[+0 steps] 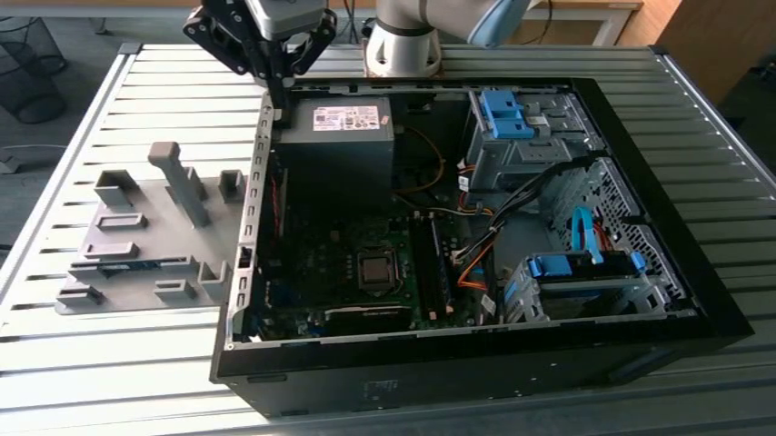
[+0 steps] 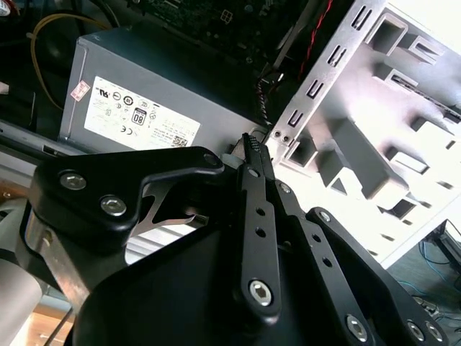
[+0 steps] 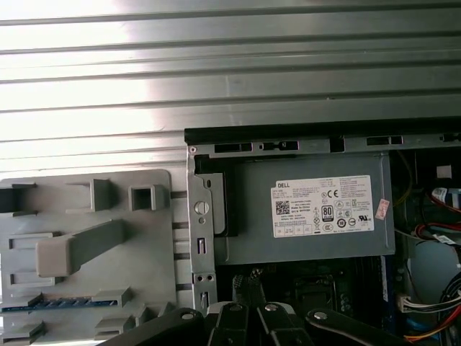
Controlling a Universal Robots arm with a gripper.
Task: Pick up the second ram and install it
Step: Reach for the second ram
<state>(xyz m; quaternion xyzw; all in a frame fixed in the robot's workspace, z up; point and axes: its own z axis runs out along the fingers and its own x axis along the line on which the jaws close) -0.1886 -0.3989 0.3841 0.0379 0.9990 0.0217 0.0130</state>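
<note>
Pick-up looks not yet begun: the clenched, empty end effector [image 1: 278,89] hovers above the computer case [image 1: 715,300] rim, with the second ram [image 1: 122,265] at its seven o'clock in the grey holder [image 1: 145,218], so grasping calls for spread fingers.

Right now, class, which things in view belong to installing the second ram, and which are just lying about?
Job: ram stick in the grey holder, hand, open computer case.
Lying about: power supply, blue drive caddies, wire bin.
</note>
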